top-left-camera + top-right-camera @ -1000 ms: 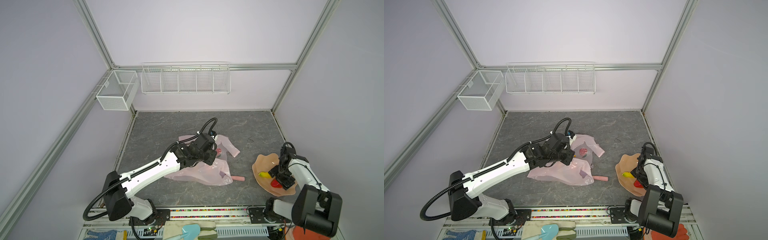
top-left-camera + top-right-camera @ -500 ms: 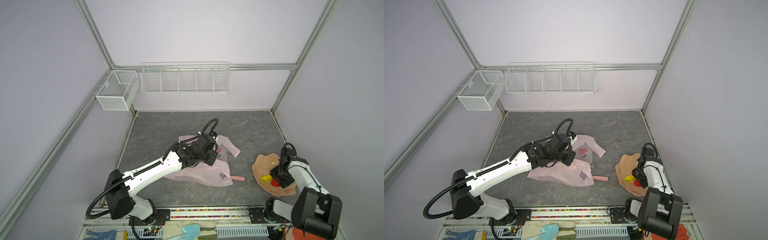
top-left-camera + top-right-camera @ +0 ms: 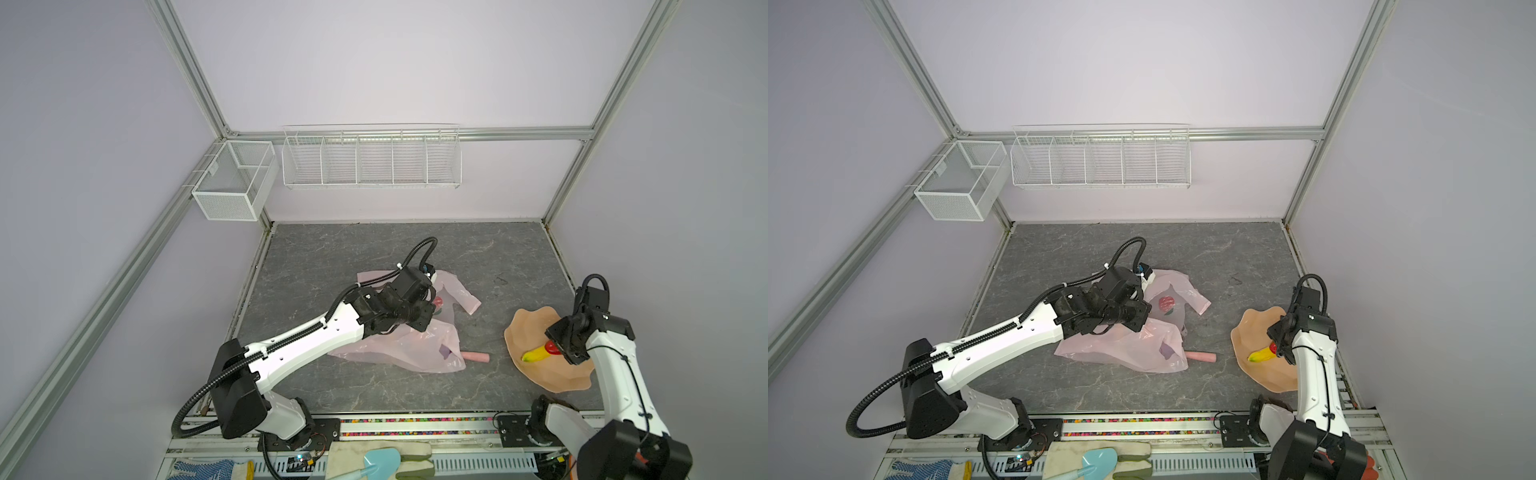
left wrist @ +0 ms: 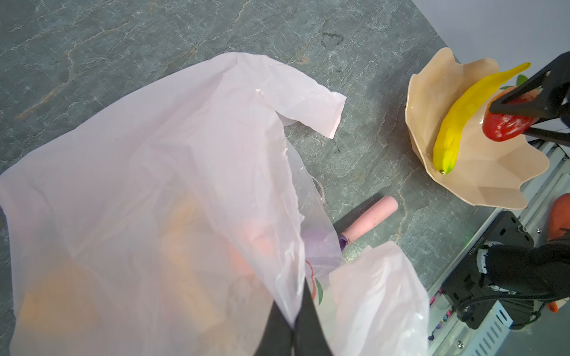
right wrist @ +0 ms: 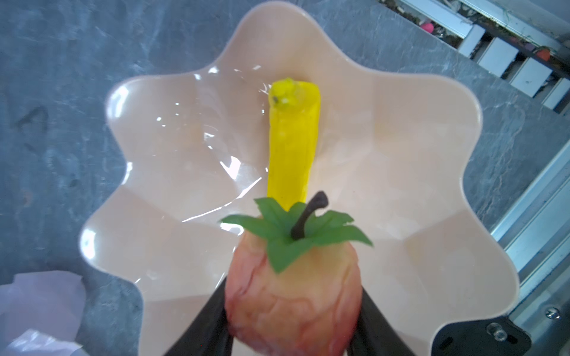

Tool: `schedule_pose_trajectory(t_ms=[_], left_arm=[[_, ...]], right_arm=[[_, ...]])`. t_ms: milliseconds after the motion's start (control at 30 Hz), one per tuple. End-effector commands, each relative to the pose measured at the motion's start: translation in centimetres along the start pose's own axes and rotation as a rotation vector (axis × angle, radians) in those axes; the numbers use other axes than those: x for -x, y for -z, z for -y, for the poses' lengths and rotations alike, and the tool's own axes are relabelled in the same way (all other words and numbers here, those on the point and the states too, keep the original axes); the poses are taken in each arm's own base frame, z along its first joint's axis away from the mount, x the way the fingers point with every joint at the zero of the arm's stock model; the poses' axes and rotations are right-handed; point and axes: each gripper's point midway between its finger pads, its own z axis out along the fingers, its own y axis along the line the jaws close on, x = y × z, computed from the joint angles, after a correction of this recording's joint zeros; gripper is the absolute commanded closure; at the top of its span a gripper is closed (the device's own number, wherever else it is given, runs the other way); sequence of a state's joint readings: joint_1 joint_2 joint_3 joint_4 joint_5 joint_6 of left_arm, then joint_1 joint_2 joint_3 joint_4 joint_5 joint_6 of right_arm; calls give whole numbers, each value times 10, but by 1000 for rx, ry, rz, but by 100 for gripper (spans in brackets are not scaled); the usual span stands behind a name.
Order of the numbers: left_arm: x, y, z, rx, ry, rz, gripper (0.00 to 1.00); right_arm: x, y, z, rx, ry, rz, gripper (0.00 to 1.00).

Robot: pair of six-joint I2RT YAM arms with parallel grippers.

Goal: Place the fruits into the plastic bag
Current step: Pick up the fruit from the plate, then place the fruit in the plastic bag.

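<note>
Right gripper is on the strawberry now, a finger pressed to each side of it, leaves and stem pointing out past the fingertips. A second ago that red fruit lay nearer the plate's front rim, right beside the banana. Now it shows right at the banana's end, in the grip. It is lifted off the plate, still hanging over it. The banana has shifted slightly but is still lying on the plate, at the front right corner of the surface.

Over at mid-surface, the left gripper stays pinched tight on the bag's film, holding a fold of the bag up. That arm has barely moved since a second ago, and the bag keeps the same crumpled spread. Blurred orange shapes show through the film in the left wrist view, too soft to name. The scoop lies as before, handle poking out from under the bag's right edge, between bag and plate.
</note>
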State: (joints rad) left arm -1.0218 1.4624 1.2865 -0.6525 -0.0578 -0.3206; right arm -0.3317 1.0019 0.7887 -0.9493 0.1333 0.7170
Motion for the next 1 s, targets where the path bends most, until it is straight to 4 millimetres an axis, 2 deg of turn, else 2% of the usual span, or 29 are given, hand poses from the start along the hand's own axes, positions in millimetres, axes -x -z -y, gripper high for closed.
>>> schedule_pose_trajectory(t_ms=[0, 200, 267, 400, 567, 700, 967], left_arm=[[0, -1, 3, -6, 1, -6, 100], [2, 0, 3, -6, 1, 0, 100], [2, 0, 3, -7, 3, 1, 100], [3, 0, 4, -10, 3, 3, 100], [5, -1, 5, -12, -1, 3, 100], [6, -2, 6, -14, -1, 1, 100], [7, -3, 7, -16, -3, 0, 100]], right_arm=[[-5, 10, -9, 66, 9, -23, 63], [-12, 10, -44, 262, 88, -54, 65], [-18, 14, -62, 361, 138, -76, 65], [-25, 24, -82, 440, 252, -71, 65], [-49, 42, -121, 655, 384, -115, 64], [-69, 53, -137, 745, 493, -138, 64], [-106, 56, -152, 731, 748, -179, 65]])
